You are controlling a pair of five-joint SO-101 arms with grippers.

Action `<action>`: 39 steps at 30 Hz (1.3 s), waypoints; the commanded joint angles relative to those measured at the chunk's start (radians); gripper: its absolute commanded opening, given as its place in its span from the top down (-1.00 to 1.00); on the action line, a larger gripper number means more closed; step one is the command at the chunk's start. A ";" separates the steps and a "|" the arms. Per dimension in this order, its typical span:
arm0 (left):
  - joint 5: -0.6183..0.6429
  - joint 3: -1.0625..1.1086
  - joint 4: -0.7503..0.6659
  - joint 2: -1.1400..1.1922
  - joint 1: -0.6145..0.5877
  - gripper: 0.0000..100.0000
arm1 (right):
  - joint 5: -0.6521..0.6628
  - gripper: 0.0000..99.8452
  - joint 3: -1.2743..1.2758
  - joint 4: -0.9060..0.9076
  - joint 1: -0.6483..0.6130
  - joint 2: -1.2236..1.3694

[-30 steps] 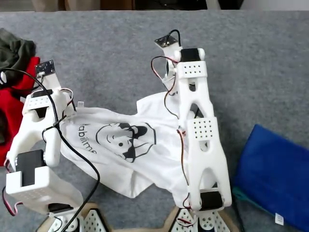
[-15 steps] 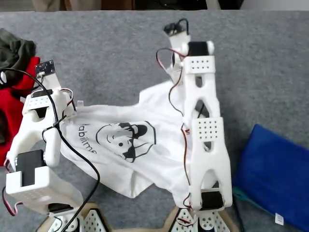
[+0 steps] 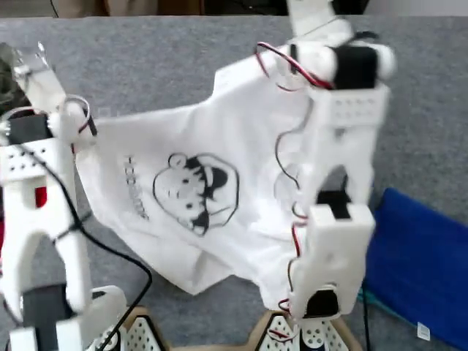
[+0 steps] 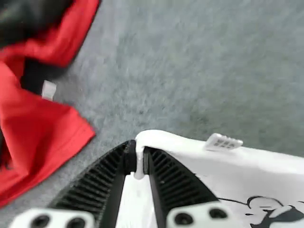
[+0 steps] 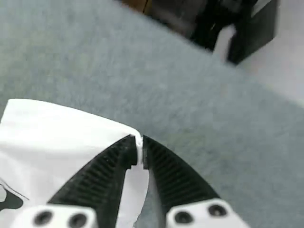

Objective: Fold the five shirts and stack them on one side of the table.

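Work is looking only partly done. At the far left, the red shirt [image 4: 42,123] and a dark shirt [image 4: 28,14] are lying in a messy heap, not folded yet. Next to them, the left gripper [image 4: 139,159] is pinching one top corner of the white shirt [image 3: 190,183], with its fingers squeezing tight on the cloth. The white shirt is hanging spread out between the two arms, lifted over the middle of the table [image 3: 146,58], and its bottom part is sagging down toward the arms' bases. The right gripper [image 5: 138,151] is pinching the other top corner, and its fingers are squeezing tight too. At the far right, the blue shirt [image 3: 417,256] is lying flat and looking folded, close to the table edge. Bare grey table is showing behind the white shirt, giving room to lay it down, while the heap and the blue shirt are crowding both sides.
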 commanded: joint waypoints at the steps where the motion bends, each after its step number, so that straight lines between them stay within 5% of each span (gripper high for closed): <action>1: -0.071 -0.224 0.129 -0.127 0.080 0.96 | 0.055 0.99 -0.001 0.012 0.051 -0.229; 19: -0.114 -0.812 0.330 -0.401 0.127 0.96 | 0.210 0.99 -0.001 -0.123 0.232 -0.684; 24: -0.227 -0.931 0.334 -0.409 0.127 0.96 | 0.204 0.99 -0.002 -0.236 0.392 -0.716; 39: -0.242 -0.669 0.348 -0.410 0.114 0.96 | 0.233 0.99 -0.001 -0.301 0.404 -0.717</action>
